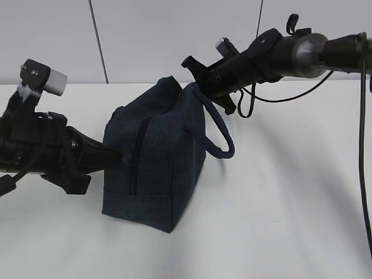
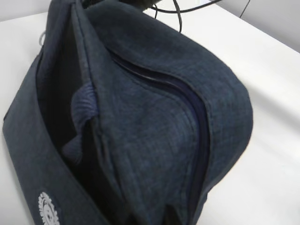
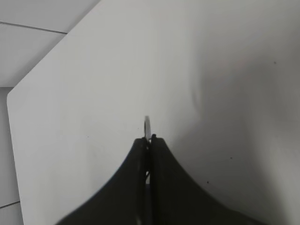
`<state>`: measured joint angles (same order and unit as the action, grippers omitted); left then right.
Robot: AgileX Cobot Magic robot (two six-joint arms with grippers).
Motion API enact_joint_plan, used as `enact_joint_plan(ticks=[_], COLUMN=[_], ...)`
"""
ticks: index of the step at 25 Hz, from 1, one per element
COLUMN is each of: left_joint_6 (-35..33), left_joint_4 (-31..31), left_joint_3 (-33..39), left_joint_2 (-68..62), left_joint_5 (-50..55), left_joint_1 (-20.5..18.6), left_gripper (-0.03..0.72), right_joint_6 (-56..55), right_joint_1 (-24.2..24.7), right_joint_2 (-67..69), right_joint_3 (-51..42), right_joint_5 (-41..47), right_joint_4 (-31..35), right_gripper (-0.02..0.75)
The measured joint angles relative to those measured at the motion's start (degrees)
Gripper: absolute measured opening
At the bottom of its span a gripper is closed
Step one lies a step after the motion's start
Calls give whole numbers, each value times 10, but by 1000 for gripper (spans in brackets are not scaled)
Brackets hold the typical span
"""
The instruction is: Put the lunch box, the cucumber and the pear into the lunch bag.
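The lunch bag (image 1: 154,160) stands upright on the white desk (image 1: 279,203), left of centre, a corner turned toward the camera; its taller dimension runs up from the desk and its zipper line runs vertically down the near left face. Its thick looped handle (image 1: 218,131) hangs off the upper right side, curving out and down over bare desk. A black cable (image 1: 290,96) trails from the right arm across the desk behind the bag. The left tool (image 1: 113,156) presses against the bag's left face from the side, its tips in front of the fabric in the exterior view; the jaws sit nearly closed, and what they pinch cannot be told. The left wrist view shows the bag at close range: folds of navy cloth, the dark zipper seam (image 2: 187,101) curving across, and a white round emblem (image 2: 48,210) low on the left. The right tool (image 3: 150,140) is at the bag's top right corner, jaws clamped on a metal ring pull (image 3: 147,126), seen only from the right wrist.
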<state>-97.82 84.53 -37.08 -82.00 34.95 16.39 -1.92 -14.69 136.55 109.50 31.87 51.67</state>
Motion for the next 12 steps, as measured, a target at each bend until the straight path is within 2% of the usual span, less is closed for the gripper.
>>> enact_joint_plan(ticks=[7, 9, 11, 12], left_joint_6=[0, 0, 1, 4], left_joint_4=[-1, -4, -4, -4], left_joint_3=[0, 0, 0, 0], left_joint_2=[0, 0, 0, 0], left_joint_5=[1, 3, 6, 7], left_joint_1=[0, 0, 0, 0], left_gripper=[8, 34, 97, 147], right_joint_6=[39, 60, 74, 78], right_joint_1=[5, 6, 8, 9], right_joint_2=[5, 6, 7, 7], right_joint_3=[15, 29, 45, 54], right_joint_5=[26, 34, 43, 49], right_joint_4=[13, 13, 13, 12], right_gripper=[17, 84, 241, 354])
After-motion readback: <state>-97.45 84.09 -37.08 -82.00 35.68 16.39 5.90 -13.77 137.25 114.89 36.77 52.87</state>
